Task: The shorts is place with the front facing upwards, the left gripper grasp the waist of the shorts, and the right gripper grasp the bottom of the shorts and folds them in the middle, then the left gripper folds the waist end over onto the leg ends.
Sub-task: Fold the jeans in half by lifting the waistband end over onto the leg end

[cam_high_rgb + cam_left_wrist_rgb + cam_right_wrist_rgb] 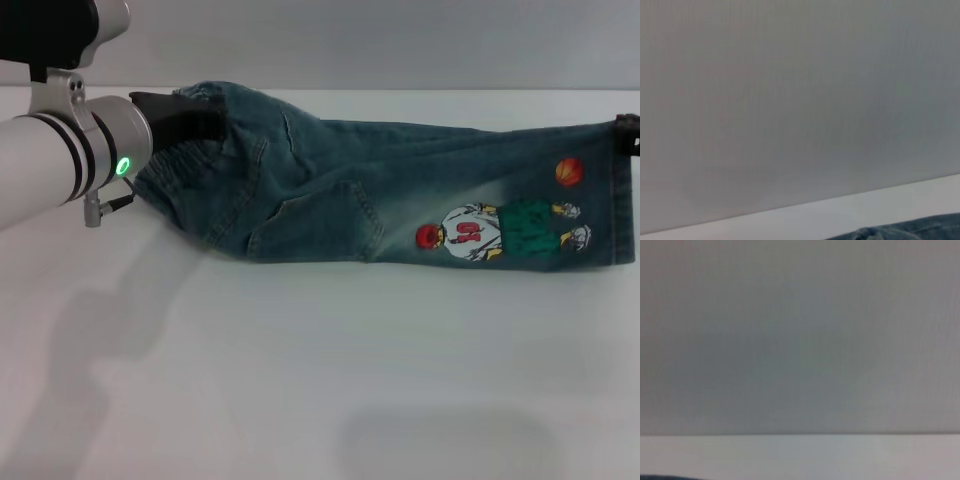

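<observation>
A white counter [300,380] meets a grey wall. Denim shorts [400,190] lie lengthwise along its far edge; the left end effector [190,120] grips the waist.

Red number on shorts [400,190]

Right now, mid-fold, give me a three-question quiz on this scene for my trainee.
1. True or false: the left gripper is at the waist end of the shorts.
2. Which end carries the cartoon print: A) waist end B) leg end?
3. Fill in: the shorts lie on a white ____.

Key: 1 true; 2 B; 3 table.
</observation>
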